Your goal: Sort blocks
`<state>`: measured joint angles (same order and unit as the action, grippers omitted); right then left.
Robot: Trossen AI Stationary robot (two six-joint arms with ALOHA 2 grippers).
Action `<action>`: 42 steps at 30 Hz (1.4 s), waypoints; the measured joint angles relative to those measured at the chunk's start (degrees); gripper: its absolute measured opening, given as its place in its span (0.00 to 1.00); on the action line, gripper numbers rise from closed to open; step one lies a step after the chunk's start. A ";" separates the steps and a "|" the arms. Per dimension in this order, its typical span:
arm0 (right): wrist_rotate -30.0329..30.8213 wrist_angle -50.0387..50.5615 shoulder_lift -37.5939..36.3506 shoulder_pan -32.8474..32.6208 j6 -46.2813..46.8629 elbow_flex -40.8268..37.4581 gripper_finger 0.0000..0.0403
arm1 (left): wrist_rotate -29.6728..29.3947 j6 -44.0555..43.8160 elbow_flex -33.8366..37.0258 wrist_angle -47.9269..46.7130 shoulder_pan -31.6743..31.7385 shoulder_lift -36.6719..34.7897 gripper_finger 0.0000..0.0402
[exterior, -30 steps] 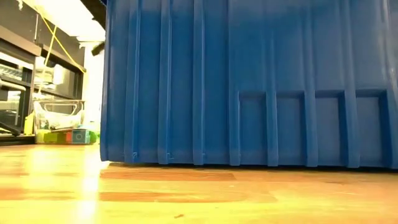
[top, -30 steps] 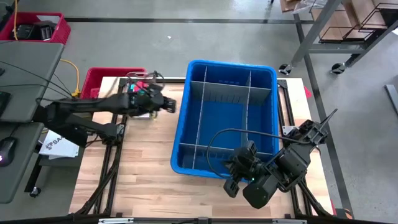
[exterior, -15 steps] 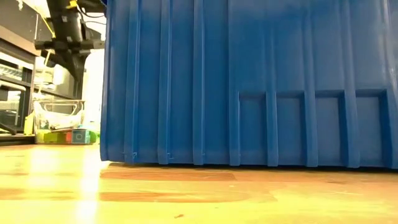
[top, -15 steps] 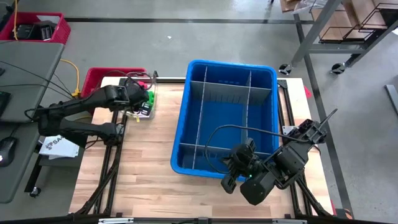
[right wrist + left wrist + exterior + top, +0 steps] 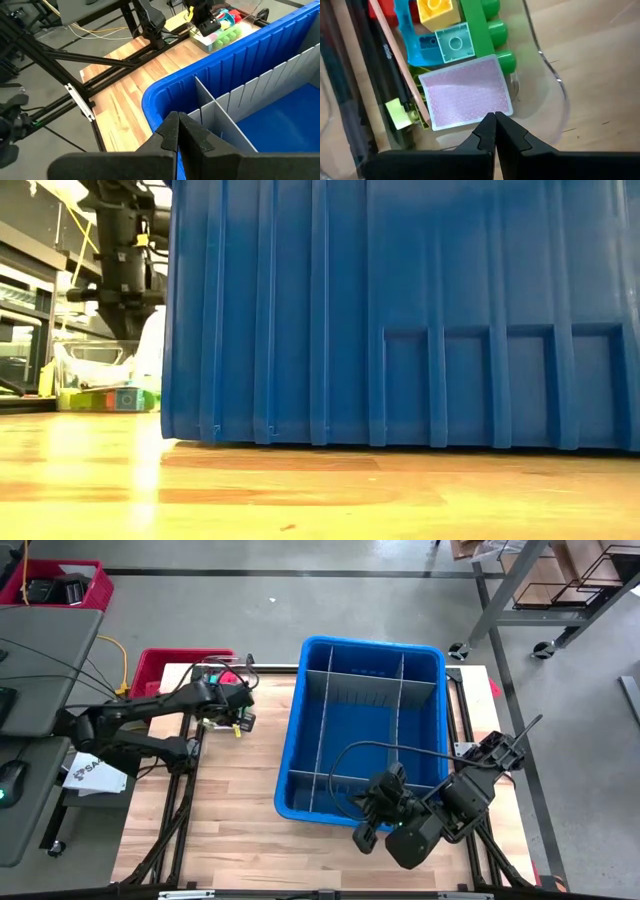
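The blocks, a green one (image 5: 487,30), a teal one (image 5: 452,44) and a yellow one (image 5: 436,11), lie in a clear tub (image 5: 220,32) at the table's far left. My left gripper (image 5: 495,119) is shut and points steeply down over a pink card's edge. The blue bin (image 5: 365,730) with grey dividers (image 5: 402,730) stands mid-table. My right gripper (image 5: 177,122) hangs shut with nothing in it, over the bin's near rim (image 5: 365,830). My left gripper has its shut fingertips (image 5: 487,125) at the pink card's edge (image 5: 470,117), coming from above. I cannot tell whether they touch it.
A red crate (image 5: 175,665) stands just beyond the table's far left corner. In the low view the bin's tall wall (image 5: 400,310) fills most of the picture, with bare wood (image 5: 300,490) in front. Bare tabletop (image 5: 230,800) lies left of the bin.
My left gripper has drawn away from the bin's left wall toward the table's left, sunk toward the tub of blocks and tipped from slanting to steeply downward. It has stayed shut. My right arm has kept still.
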<state>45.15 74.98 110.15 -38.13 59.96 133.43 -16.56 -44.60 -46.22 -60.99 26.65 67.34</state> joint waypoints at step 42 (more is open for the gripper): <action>2.35 0.15 0.02 0.75 -0.88 0.02 0.00 | 0.96 -29.27 -4.30 -5.07 -43.69 -5.46 0.07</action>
<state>47.49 75.13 110.17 -37.38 59.08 133.45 -15.61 -73.87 -50.52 -66.06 -17.04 61.88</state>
